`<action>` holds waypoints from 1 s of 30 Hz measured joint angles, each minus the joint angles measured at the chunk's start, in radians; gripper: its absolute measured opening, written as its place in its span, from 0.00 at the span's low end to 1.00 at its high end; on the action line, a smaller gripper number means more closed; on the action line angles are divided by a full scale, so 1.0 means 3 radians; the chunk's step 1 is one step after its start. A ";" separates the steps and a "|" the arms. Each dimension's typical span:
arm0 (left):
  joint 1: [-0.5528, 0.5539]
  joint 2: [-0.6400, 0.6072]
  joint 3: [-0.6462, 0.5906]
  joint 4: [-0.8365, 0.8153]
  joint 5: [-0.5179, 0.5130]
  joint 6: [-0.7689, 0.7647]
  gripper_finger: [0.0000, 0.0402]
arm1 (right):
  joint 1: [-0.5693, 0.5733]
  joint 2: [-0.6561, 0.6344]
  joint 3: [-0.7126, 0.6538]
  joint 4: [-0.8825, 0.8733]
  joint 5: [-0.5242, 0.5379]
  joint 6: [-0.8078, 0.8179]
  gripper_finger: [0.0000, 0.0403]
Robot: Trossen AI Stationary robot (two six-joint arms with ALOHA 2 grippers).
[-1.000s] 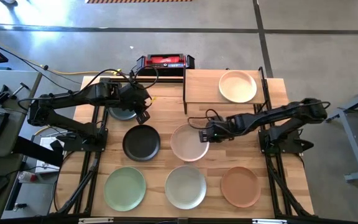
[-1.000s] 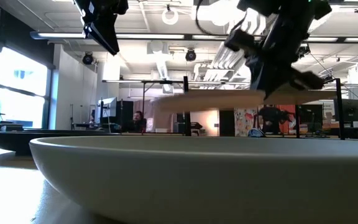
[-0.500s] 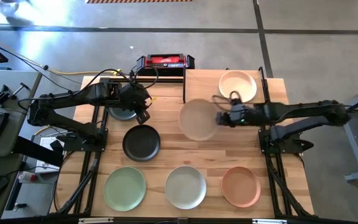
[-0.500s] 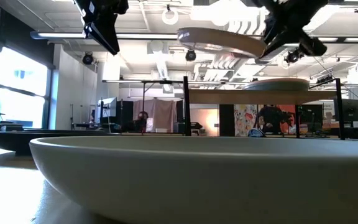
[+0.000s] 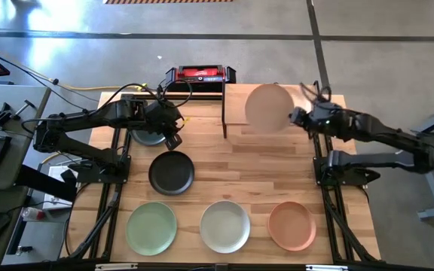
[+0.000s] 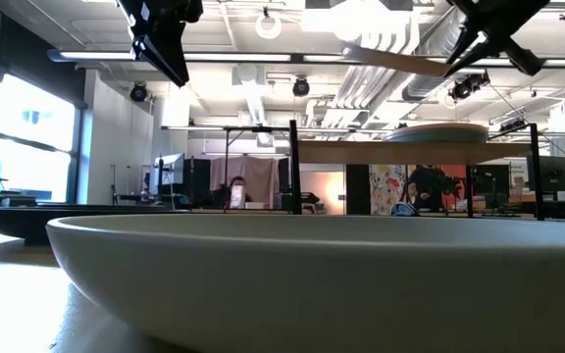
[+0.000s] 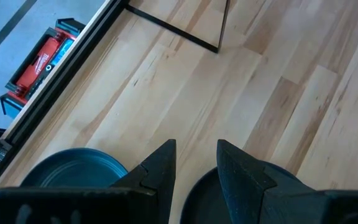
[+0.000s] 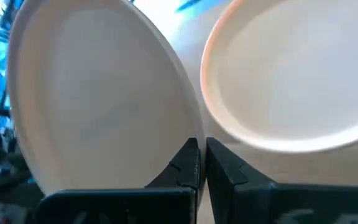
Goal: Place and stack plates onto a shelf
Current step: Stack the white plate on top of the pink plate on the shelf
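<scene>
My right gripper [image 5: 296, 117] is shut on a pale pink plate [image 5: 268, 108] and holds it in the air above the shelf [image 5: 236, 109]. In the high view this plate hides the cream plate [image 8: 297, 74], which lies on the shelf board [image 6: 410, 150]. My left gripper [image 5: 173, 139] hangs open and empty above the grey-blue plate [image 5: 146, 137] and the black plate [image 5: 172, 172], both flat on the table. My right gripper pinches the pale pink plate's rim [image 8: 185, 142] between its two fingers, on the side toward the table's right edge. The fingers reach in from the right, slanting down. The plate [image 6: 400, 61] is lifted clear and tilted, above the shelf and the cream plate.
Light green [image 5: 151, 227], off-white [image 5: 225, 226] and salmon [image 5: 291, 224] plates lie in a row near the front edge. A red-and-black box [image 5: 200, 74] sits beyond the far edge. The shelf's black posts [image 5: 224, 113] stand at its corners. Bare wood lies mid-table.
My right gripper has lifted the pale pink plate off the middle of the table and carried it up and toward the far right, over the shelf. The plate has come clear of the table and tipped as the wrist turned.
</scene>
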 joint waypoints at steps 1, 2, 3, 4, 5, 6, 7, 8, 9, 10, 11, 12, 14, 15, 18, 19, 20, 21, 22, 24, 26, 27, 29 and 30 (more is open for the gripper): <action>0.0000 0.0000 0.0000 0.0000 -0.0001 0.0000 0.26 | -0.0078 -0.0042 0.0000 0.0000 -0.0036 -0.0049 0.00; 0.0001 0.0000 0.0000 0.0001 -0.0001 0.0000 0.26 | -0.0155 -0.0080 0.0005 -0.0008 -0.0060 -0.0093 0.00; 0.0001 0.0000 0.0000 0.0002 -0.0001 0.0000 0.26 | -0.0232 -0.0100 0.0038 -0.0057 -0.0101 -0.0142 0.00; 0.0001 0.0000 0.0000 0.0004 -0.0001 0.0000 0.26 | -0.0308 -0.0110 0.0089 -0.0110 -0.0122 -0.0187 0.00; 0.0001 0.0001 0.0000 0.0006 -0.0001 0.0000 0.26 | -0.0379 -0.0112 0.0154 -0.0181 -0.0149 -0.0238 0.00; 0.0001 0.0001 0.0000 0.0007 -0.0001 0.0000 0.26 | -0.0451 -0.0112 0.0225 -0.0256 -0.0165 -0.0289 0.00; 0.0001 0.0001 0.0000 0.0007 -0.0001 0.0000 0.26 | -0.0521 -0.0105 0.0305 -0.0339 -0.0173 -0.0337 0.00; 0.0001 0.0001 0.0000 0.0009 -0.0001 0.0000 0.26 | -0.0589 -0.0090 0.0387 -0.0417 -0.0186 -0.0389 0.00; 0.0001 0.0001 0.0000 0.0015 -0.0001 0.0000 0.26 | -0.0660 -0.0078 0.0476 -0.0505 -0.0207 -0.0406 0.00; 0.0001 0.0001 0.0000 0.0023 -0.0001 0.0000 0.26 | -0.0733 -0.0056 0.0567 -0.0605 -0.0227 -0.0417 0.00; 0.0001 0.0001 0.0000 0.0025 -0.0002 0.0000 0.26 | -0.0805 -0.0036 0.0655 -0.0717 -0.0241 -0.0422 0.00; 0.0001 0.0001 0.0000 0.0028 -0.0002 0.0000 0.26 | -0.0882 -0.0008 0.0742 -0.0834 -0.0263 -0.0461 0.00; 0.0001 0.0001 0.0000 0.0051 -0.0002 0.0000 0.26 | -0.1047 0.0055 0.0910 -0.1050 -0.0320 -0.0537 0.00; 0.0001 0.0001 0.0000 0.0056 -0.0002 0.0000 0.26 | -0.1132 0.0091 0.0988 -0.1157 -0.0365 -0.0568 0.00; 0.0001 0.0001 0.0000 0.0073 -0.0002 0.0000 0.26 | -0.1419 0.0217 0.1193 -0.1378 -0.0549 -0.0715 0.00; 0.0001 0.0001 0.0000 0.0072 -0.0003 0.0000 0.26 | -0.1527 0.0272 0.1259 -0.1415 -0.0630 -0.0791 0.00; 0.0001 0.0001 0.0000 0.0073 -0.0003 0.0000 0.26 | -0.1634 0.0327 0.1325 -0.1426 -0.0729 -0.0885 0.00; 0.0001 0.0001 0.0000 0.0073 -0.0003 0.0000 0.26 | -0.1741 0.0386 0.1386 -0.1428 -0.0828 -0.0988 0.00; 0.0001 0.0001 0.0000 0.0074 -0.0004 0.0000 0.26 | -0.1848 0.0450 0.1448 -0.1428 -0.0933 -0.1092 0.00; 0.0001 0.0001 0.0000 0.0074 -0.0012 0.0000 0.26 | -0.2051 0.0591 0.1566 -0.1428 -0.1137 -0.1283 0.00; 0.0001 0.0001 0.0000 0.0075 -0.0012 0.0000 0.26 | -0.2244 0.0731 0.1654 -0.1456 -0.1336 -0.1439 0.00; 0.0001 0.0001 0.0000 0.0075 -0.0012 0.0000 0.26 | -0.2333 0.0797 0.1681 -0.1483 -0.1427 -0.1504 0.00; 0.0001 0.0002 0.0000 0.0075 -0.0012 0.0000 0.26 | -0.2479 0.0906 0.1686 -0.1534 -0.1593 -0.1603 0.00; 0.0001 0.0001 0.0000 0.0075 -0.0012 0.0000 0.26 | -0.2534 0.0954 0.1678 -0.1575 -0.1657 -0.1644 0.00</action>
